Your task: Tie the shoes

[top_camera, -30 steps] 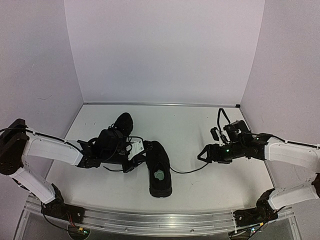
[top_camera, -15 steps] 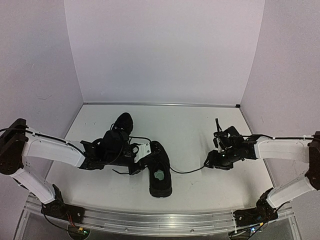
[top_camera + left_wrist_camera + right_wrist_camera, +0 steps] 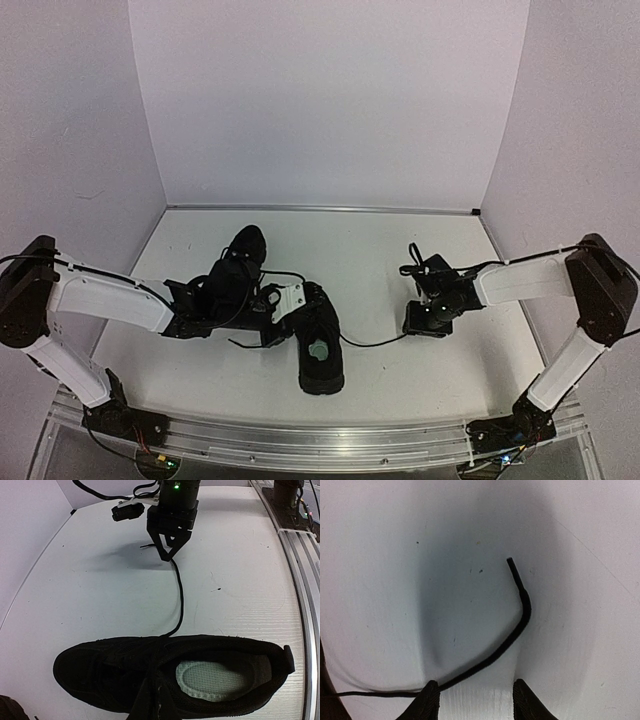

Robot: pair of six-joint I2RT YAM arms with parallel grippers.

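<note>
plain white walls on three sides: back wall [image 3: 320, 100], left wall [image 3: 60, 120], right wall [image 3: 580, 120]. thin metal strip [image 3: 320, 208] along the foot of the back wall. white matte table [image 3: 380, 250] with small dark specks [image 3: 216, 589] and faint scuffs. aluminium rail [image 3: 320, 440] at the near edge. light even, shadows soft.

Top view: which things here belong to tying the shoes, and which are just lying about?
Job: black sneaker with pale insole; second black sneaker; lace trailing from the first to the right gripper.
Bystanders: white table; aluminium rail at the near edge.
</note>
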